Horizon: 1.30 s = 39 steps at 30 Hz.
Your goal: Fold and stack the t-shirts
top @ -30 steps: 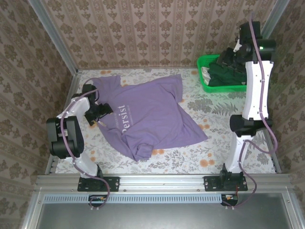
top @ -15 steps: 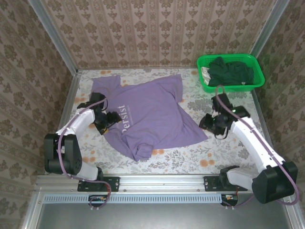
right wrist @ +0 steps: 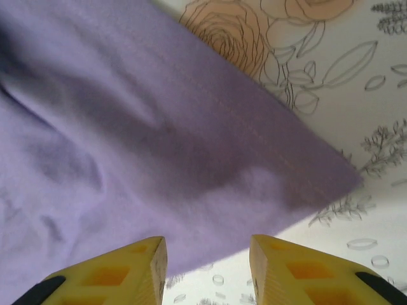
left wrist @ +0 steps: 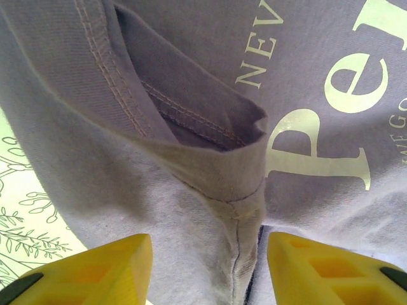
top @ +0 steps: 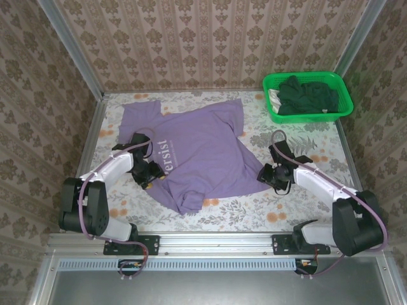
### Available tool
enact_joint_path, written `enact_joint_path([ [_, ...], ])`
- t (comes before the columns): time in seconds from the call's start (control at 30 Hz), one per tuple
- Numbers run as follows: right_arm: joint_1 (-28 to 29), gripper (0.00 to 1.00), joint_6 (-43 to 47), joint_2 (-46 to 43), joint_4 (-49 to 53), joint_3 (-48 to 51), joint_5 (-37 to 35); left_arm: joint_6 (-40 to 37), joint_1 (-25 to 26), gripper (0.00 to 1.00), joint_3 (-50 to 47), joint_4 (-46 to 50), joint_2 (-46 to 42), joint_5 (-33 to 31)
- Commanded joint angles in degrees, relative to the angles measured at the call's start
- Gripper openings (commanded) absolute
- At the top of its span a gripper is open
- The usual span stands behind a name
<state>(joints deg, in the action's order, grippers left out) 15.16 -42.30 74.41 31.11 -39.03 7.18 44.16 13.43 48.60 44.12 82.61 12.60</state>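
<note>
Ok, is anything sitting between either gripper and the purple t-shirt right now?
Nothing visible. The left gripper sits right over the lavender t-shirt at its folded sleeve seam, the right gripper over its hem corner, bare cloth between each pair of open fingers. The green basket stands well off at the back right.

right jaws: from basket (top: 308, 118) down to lavender t-shirt (top: 203, 149) corner | left jaws: narrower, shifted nearer
</note>
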Motion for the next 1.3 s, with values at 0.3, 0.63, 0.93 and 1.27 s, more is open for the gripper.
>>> enact_joint_path([
  [0.3, 0.05, 0.40, -1.63, 3.19, -5.85, 3.50, -4.92, 1.27, 0.19, 0.13, -0.30, 1.21, -1.62, -4.12],
  [0.63, 0.21, 0.30, -8.94, 3.12, -0.62, 3.40, -4.20, 4.41, -1.26, 0.00, -2.51, 13.47, -15.59, -12.24],
  [0.93, 0.30, 0.14, -15.40, -10.14, 6.59, 11.82, -1.34, 11.34, -4.45, 0.00, -6.56, 21.50, -30.35, -14.14],
  [1.27, 0.26, 0.15, -15.81, -20.85, 17.72, 6.37, -4.58, 9.94, -8.27, 0.38, -1.98, 24.04, -34.65, -23.35],
])
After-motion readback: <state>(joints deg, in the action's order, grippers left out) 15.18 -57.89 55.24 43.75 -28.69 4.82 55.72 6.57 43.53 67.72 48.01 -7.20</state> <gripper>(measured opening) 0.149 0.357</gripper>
